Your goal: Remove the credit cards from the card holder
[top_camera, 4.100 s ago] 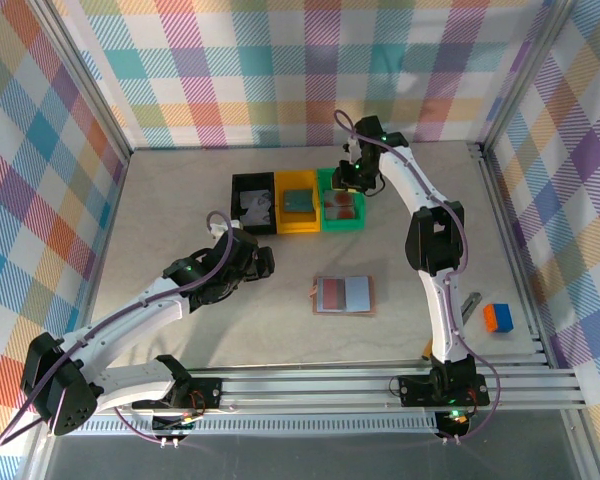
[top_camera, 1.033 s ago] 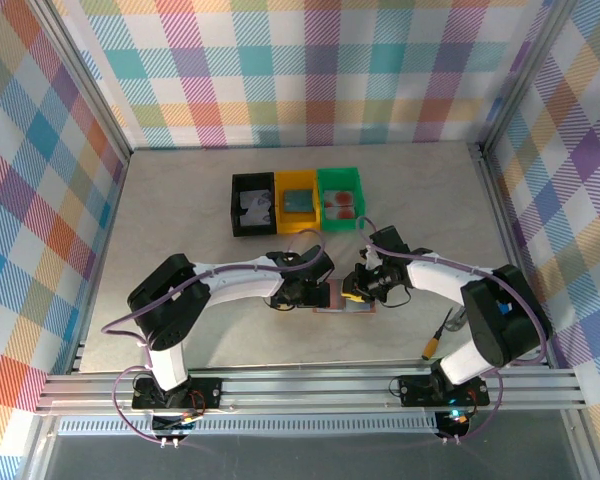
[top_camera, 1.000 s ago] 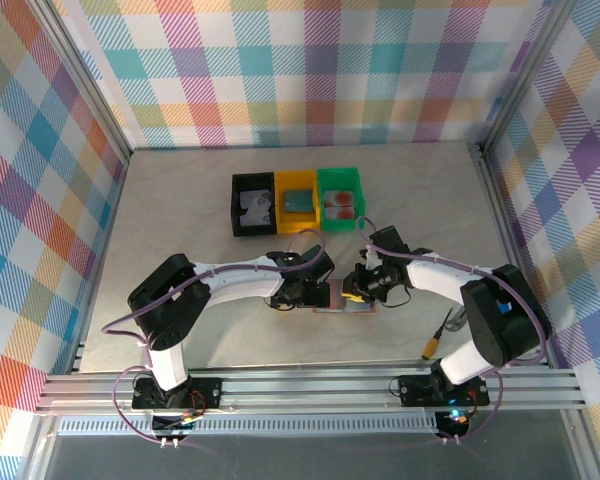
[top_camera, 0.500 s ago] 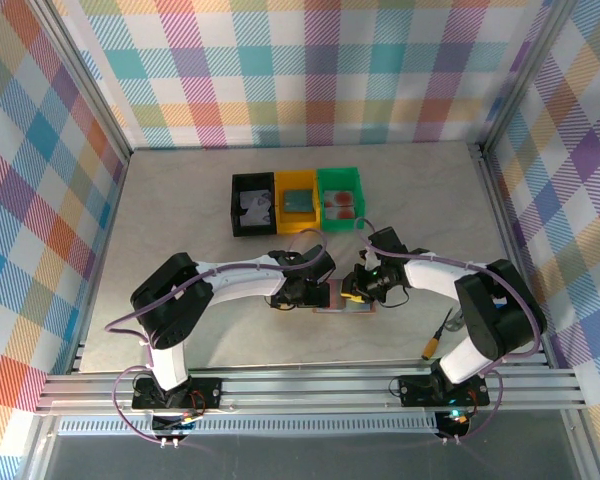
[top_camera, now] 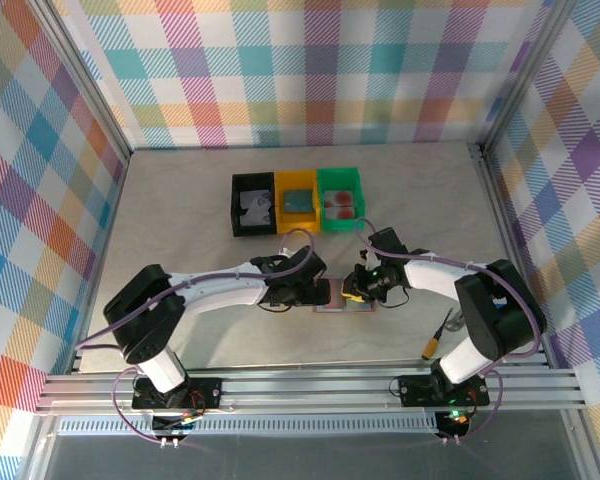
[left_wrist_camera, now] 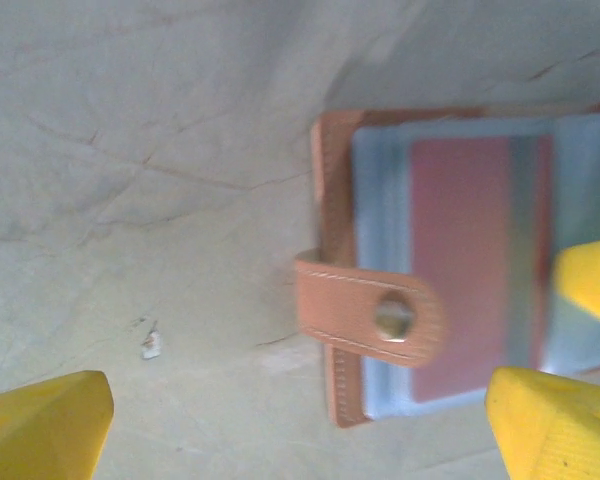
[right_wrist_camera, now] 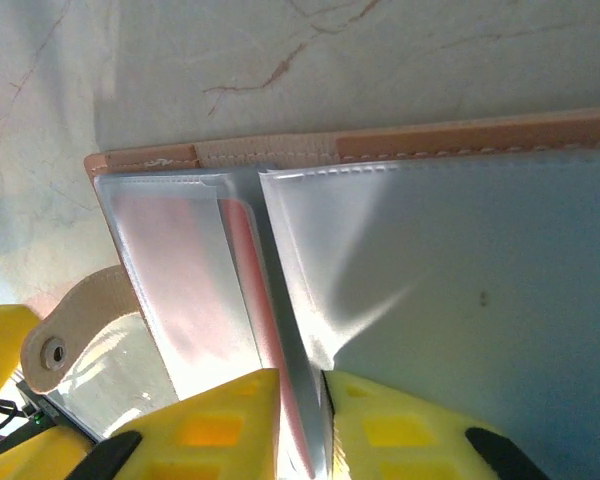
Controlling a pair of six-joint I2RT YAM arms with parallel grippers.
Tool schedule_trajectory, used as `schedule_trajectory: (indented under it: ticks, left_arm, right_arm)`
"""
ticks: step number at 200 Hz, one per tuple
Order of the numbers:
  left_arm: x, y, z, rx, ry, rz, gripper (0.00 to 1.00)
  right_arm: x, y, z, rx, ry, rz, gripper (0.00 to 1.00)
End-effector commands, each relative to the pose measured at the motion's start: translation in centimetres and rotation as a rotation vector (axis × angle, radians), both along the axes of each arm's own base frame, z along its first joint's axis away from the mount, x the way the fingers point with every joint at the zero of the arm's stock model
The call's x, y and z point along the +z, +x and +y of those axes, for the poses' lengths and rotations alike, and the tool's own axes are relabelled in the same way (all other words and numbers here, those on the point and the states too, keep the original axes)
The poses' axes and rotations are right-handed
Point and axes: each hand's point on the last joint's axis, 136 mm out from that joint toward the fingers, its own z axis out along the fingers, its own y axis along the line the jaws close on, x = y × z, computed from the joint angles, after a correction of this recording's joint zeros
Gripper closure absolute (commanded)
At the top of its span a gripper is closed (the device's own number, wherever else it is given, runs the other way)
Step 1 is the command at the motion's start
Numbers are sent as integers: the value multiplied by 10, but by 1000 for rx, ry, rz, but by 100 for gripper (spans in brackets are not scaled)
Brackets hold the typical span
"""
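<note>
- Right gripper (right_wrist_camera: 300, 425) (top_camera: 353, 292): nearly closed, yellow fingertips (right_wrist_camera: 205, 430) a narrow slit apart. Clamped on the thin clear pocket leaf standing up at the middle fold of the card holder (right_wrist_camera: 460, 260). Reddish card (right_wrist_camera: 180, 280) edge running down into the same slit; cannot tell whether pinched itself or only the leaf around it.
- Left gripper (left_wrist_camera: 300, 430) (top_camera: 317, 293): spread wide, holding nothing, touching nothing visible. One yellow fingertip (left_wrist_camera: 40, 425) over bare table, the other (left_wrist_camera: 555, 430) by the holder's lower edge.
- Card holder (left_wrist_camera: 450, 250) (top_camera: 340, 304): lying open and flat on the table, between the two grippers, near the front middle. Reddish-brown outside, grey-blue and clear pockets inside, reddish card in the pocket on the strap side.
- Closing strap (left_wrist_camera: 375, 315) (right_wrist_camera: 60, 345): folded over the holder's edge, metal snap facing up, unfastened.
- Black bin (top_camera: 252, 222), yellow bin (top_camera: 298, 228), green bin (top_camera: 340, 226): side by side in a row, well behind the holder.
- Grey-white card (top_camera: 252, 205) in the black bin, teal-blue card (top_camera: 298, 200) in the yellow bin, pale card with red-orange spots (top_camera: 340, 203) in the green bin.
- Table (top_camera: 180, 200): pale, marbled with fine cracks.
</note>
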Motion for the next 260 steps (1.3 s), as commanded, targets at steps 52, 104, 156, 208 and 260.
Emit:
schedule_trajectory:
  ticks: [52,104,156,208,260]
  left_arm:
    - [34,14,-34,24,-198,-70,7]
    - [29,14,-58,37,-316,-22,9]
    - [14,10,-73,52,-381,44,10]
    - [18,11,-70,61,-375,33,11]
    - [53,15,-56,82,-348,-61,10]
  right_arm:
    - [2,-4,0,15,4,-24,85]
    - [1,-6,-3,10,-2,-23,86]
    - [0,-7,-4,7,-4,-22,88]
    - [5,-7,-8,5,-23,-47,90]
    - [36,-5,-9,23,-3,-146,90]
